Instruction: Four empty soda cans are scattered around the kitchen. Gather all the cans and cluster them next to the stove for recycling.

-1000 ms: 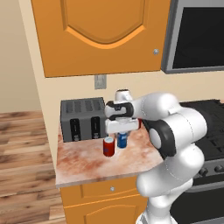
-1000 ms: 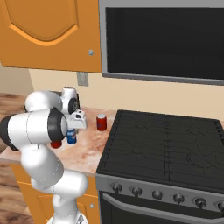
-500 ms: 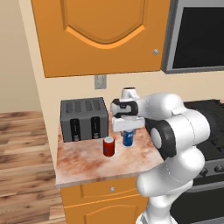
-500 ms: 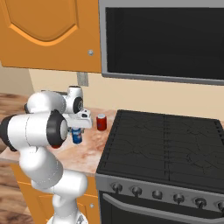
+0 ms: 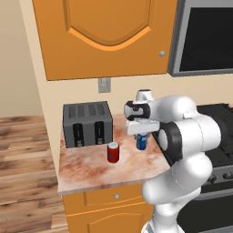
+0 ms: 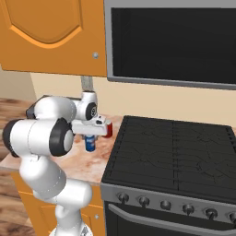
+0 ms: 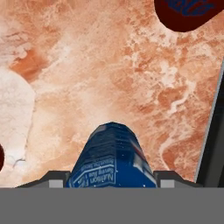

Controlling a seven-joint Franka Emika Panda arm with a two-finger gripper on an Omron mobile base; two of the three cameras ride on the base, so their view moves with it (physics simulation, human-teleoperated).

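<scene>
Toaster (image 5: pixel 87 124) on counter (image 5: pixel 91 168), left of stove (image 6: pixel 175 156).

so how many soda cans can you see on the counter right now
3. A blue can between the fingers, a red can in front of the toaster, and another red can by the stove. Others may be hidden.

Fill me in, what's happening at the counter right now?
The arm's pincer is shut on the blue soda can, carrying it above the marbled counter, near the stove. One red can stands on the counter in front of the toaster. Another red can sits by the stove's left edge, partly hidden behind the hand in the right base view. Whether the blue can touches the counter is hard to tell.
</scene>
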